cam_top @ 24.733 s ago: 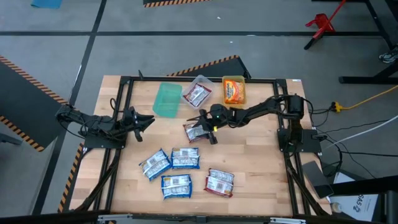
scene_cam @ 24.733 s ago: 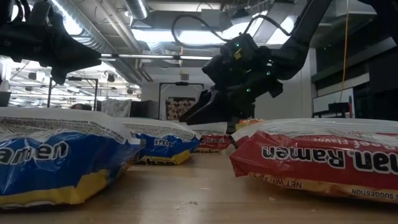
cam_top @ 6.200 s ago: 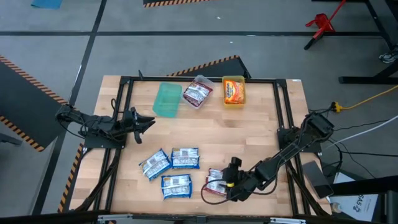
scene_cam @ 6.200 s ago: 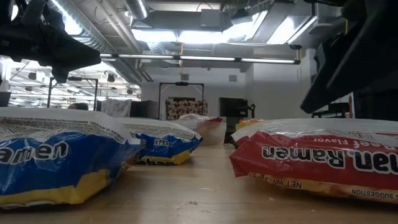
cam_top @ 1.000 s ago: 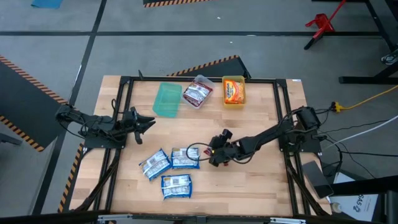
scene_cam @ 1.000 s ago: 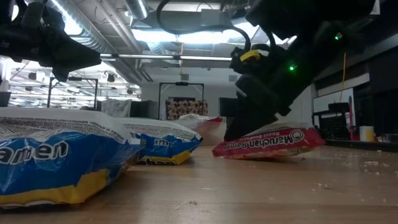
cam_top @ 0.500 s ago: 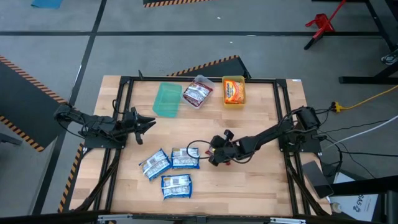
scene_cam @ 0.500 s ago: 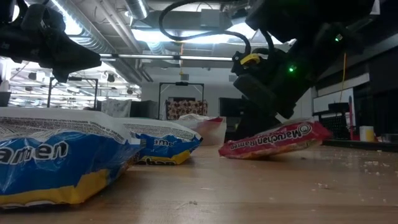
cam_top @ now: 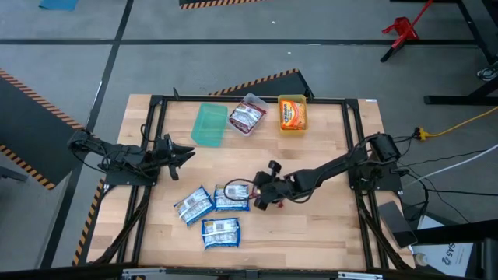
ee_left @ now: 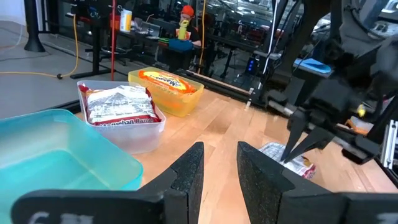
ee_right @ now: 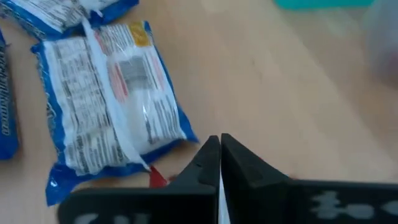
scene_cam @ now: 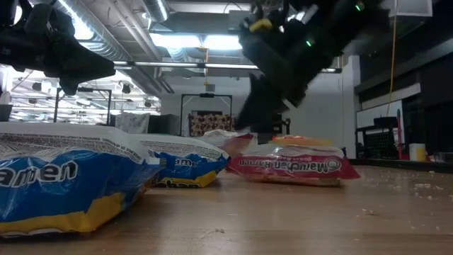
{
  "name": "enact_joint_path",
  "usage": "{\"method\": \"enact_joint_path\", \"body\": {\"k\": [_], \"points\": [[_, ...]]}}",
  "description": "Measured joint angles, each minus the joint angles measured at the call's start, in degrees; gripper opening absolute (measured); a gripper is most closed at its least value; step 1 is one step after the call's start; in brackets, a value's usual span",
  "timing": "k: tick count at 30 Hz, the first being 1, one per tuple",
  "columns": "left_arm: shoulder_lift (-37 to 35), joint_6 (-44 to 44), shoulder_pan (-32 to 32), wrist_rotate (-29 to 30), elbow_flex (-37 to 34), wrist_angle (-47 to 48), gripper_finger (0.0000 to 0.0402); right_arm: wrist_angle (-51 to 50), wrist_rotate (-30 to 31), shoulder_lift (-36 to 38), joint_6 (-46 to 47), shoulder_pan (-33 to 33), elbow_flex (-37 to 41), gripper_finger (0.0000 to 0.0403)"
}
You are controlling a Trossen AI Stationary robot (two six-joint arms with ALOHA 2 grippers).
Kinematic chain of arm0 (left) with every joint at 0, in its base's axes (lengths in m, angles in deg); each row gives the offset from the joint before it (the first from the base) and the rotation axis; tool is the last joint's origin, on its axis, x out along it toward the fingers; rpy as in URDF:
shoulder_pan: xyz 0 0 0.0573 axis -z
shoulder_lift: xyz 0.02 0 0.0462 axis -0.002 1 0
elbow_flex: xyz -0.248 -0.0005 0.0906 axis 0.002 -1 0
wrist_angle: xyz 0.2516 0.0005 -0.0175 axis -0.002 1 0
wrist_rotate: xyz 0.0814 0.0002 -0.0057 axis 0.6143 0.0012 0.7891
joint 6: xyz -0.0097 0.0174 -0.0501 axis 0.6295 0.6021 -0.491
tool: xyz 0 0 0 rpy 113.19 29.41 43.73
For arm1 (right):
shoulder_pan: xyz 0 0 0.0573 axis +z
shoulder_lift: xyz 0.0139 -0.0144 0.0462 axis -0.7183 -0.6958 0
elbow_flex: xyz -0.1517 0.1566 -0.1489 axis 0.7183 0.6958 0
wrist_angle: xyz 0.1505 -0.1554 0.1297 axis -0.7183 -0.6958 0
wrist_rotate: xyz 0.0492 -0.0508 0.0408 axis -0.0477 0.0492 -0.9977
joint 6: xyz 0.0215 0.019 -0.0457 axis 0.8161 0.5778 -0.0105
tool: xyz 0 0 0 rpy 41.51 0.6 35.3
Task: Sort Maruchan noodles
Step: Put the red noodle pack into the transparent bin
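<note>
Nearest the low camera: a blue packet [scene_cam: 64, 180], a second blue packet [scene_cam: 187, 168] behind it, both flat on the table [cam_top: 327, 233]. From above there are three blue packets front-left, the third [cam_top: 221, 232] nearest the front edge.

Change over the last second: the red Maruchan packet [scene_cam: 294, 168], which hung tilted under the right gripper half a second ago, now lies flat on the wood just beside the blue packets. The right gripper [cam_top: 259, 196] has shifted left and its fingers have gone from spread to fully closed; the right wrist view shows them pressed together with only a sliver of red [ee_right: 155, 179] at their tips. Whether the packet is still pinched at its edge or has been let slip, I cannot tell. Judgement: red packet not yet sorted; the grip likely needs retaking.

Pose: right arm stretched low across mid-table, wrist angled down. Left gripper [cam_top: 185, 153] waits at the left side, fingers apart, holding nothing.

Far edge: green bin [cam_top: 208, 125] empty, clear bin [cam_top: 247, 117] holding a maroon packet, yellow bin [cam_top: 292, 113] holding an orange one.
</note>
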Motion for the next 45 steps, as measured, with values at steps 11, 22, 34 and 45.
{"method": "enact_joint_path", "body": {"k": [11, 22, 34, 45], "points": [[0.0, -0.2, 0.0, 0.0, 0.0, 0.0, 0.009, -13.6, 2.1, 0.1, -6.9, -1.2, -7.8, 0.0013], [0.0, -0.2, 0.0, 0.0, 0.0, 0.0, 0.009, -16.1, -11.7, -1.6, -7.8, -5.7, -7.9, 0.0171], [0.1, 0.2, 0.0, -0.2, 0.0, 0.0, 0.009, -15.8, -14.8, -6.4, -7.6, -6.4, -7.9, 0.0175], [0.1, 0.1, 0.0, -0.2, 0.0, 0.0, 0.009, -18.9, -14.7, -6.4, -6.9, -6.4, -7.9, 0.0062]]}}
